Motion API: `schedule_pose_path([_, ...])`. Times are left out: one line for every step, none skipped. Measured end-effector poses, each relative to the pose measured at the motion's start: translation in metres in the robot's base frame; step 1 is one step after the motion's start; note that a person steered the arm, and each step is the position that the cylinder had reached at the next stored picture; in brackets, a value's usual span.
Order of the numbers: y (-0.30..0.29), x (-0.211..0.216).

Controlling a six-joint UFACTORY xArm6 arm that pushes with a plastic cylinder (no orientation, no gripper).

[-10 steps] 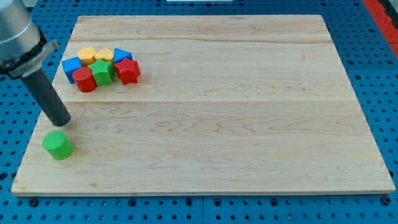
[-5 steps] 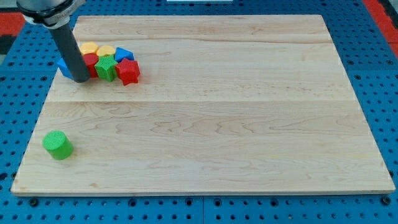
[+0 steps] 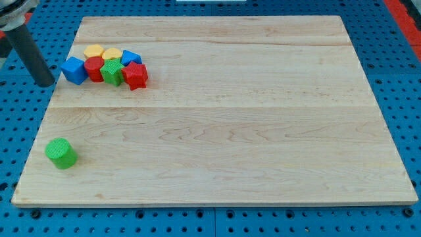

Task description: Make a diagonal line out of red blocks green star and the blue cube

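A cluster of blocks sits at the board's upper left. The blue cube (image 3: 74, 70) is its leftmost block. To its right stand a red cylinder (image 3: 95, 68), the green star (image 3: 112, 72) and a red star (image 3: 135, 75), nearly touching in a row. My tip (image 3: 46, 83) is just off the board's left edge, a little left of the blue cube and apart from it.
Two yellow blocks (image 3: 93, 51) (image 3: 111, 54) and a second blue block (image 3: 130, 58) lie behind the row. A green cylinder (image 3: 61, 153) stands alone near the board's lower left corner. The wooden board (image 3: 230, 131) lies on a blue pegboard.
My tip went from near the green cylinder up to the cluster, then left off the board. The red cylinder has shifted up into the row between the blue cube and the green star.
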State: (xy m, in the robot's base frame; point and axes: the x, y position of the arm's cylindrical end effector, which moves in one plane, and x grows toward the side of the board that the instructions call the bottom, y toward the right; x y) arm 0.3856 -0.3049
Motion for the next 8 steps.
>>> schedule_pose_path([0.022, -0.008])
schedule_pose_path([0.025, -0.023])
schedule_pose_path([0.017, -0.021])
schedule_pose_path([0.001, -0.023])
schedule_pose_path([0.012, -0.050])
schedule_pose_path([0.038, -0.049])
schedule_pose_path([0.043, -0.045])
schedule_pose_path([0.000, -0.041])
